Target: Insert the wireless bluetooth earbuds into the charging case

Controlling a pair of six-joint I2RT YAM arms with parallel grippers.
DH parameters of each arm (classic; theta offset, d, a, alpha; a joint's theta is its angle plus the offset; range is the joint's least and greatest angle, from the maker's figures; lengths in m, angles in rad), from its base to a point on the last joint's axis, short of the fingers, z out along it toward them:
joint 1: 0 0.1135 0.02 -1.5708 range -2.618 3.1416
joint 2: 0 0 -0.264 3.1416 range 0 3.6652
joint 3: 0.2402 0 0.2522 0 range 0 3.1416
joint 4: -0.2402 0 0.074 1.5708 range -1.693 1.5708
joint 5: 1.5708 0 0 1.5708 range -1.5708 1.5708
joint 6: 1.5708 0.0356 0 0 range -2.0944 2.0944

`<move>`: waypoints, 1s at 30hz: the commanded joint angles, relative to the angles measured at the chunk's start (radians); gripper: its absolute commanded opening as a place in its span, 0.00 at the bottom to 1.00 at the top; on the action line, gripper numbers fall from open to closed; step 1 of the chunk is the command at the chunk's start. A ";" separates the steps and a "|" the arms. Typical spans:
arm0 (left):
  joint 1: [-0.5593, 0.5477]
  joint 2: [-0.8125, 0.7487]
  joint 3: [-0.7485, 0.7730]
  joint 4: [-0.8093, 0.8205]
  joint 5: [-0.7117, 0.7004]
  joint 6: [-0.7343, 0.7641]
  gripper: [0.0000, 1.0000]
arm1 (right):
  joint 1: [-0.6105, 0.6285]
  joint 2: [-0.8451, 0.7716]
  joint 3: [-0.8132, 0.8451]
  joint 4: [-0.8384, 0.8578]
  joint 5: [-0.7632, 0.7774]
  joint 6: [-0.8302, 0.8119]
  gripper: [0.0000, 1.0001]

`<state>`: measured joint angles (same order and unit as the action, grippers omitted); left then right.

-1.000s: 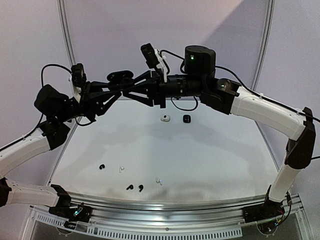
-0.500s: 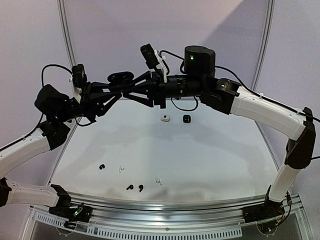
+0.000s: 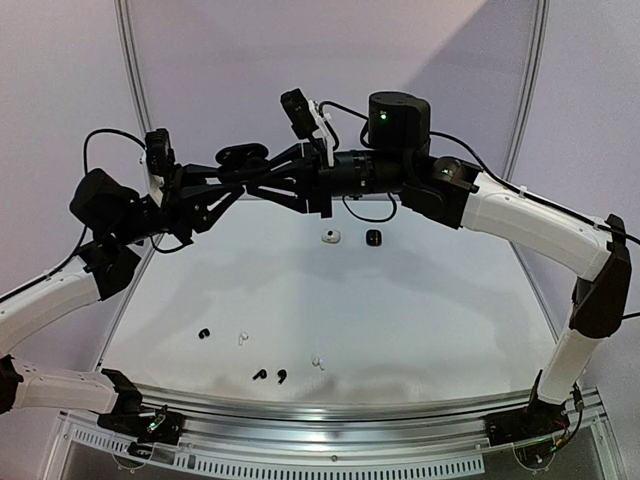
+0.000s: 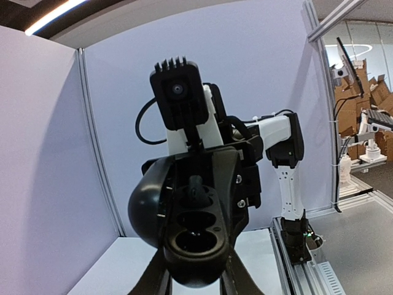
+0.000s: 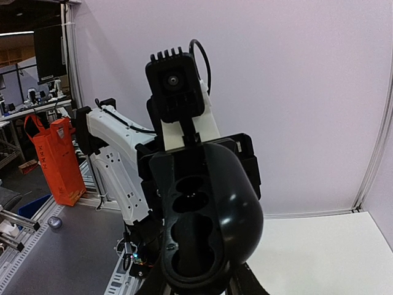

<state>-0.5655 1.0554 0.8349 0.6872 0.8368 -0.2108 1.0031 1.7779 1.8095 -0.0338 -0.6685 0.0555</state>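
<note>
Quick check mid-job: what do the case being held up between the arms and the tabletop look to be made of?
The charging case looks like black moulded plastic, glossy, with soft highlights on its rounded shell. The tabletop seems to be a smooth white board, perhaps laminate or painted, with a satin finish that shows faint reflections. Its front rail looks like ribbed bare metal, likely aluminium.

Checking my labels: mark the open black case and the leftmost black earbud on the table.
black case (image 4: 195, 261), left wrist view, on its inner face below the sockets.
leftmost black earbud (image 3: 204, 333), top external view, on its body.
</note>
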 commanded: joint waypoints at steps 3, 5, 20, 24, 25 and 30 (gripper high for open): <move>-0.016 0.004 -0.032 -0.017 0.014 0.015 0.00 | 0.003 0.009 0.024 0.004 -0.020 0.001 0.01; -0.016 0.000 -0.036 -0.018 -0.009 0.016 0.00 | 0.004 0.010 0.022 0.007 -0.020 -0.002 0.00; -0.013 -0.014 -0.054 -0.011 -0.041 0.022 0.59 | 0.004 0.005 -0.006 0.053 -0.006 0.004 0.00; 0.004 -0.029 -0.060 -0.047 -0.043 0.043 0.67 | -0.003 -0.006 -0.038 0.067 0.009 0.001 0.00; 0.013 -0.038 -0.062 -0.072 -0.045 0.051 0.68 | -0.008 -0.017 -0.056 0.079 0.015 0.000 0.00; 0.099 -0.093 -0.040 -0.416 -0.059 0.256 0.68 | -0.038 -0.071 -0.140 0.119 0.053 -0.019 0.00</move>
<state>-0.5297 1.0069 0.7849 0.5701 0.7986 -0.1337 0.9916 1.7676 1.7210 0.0456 -0.6575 0.0509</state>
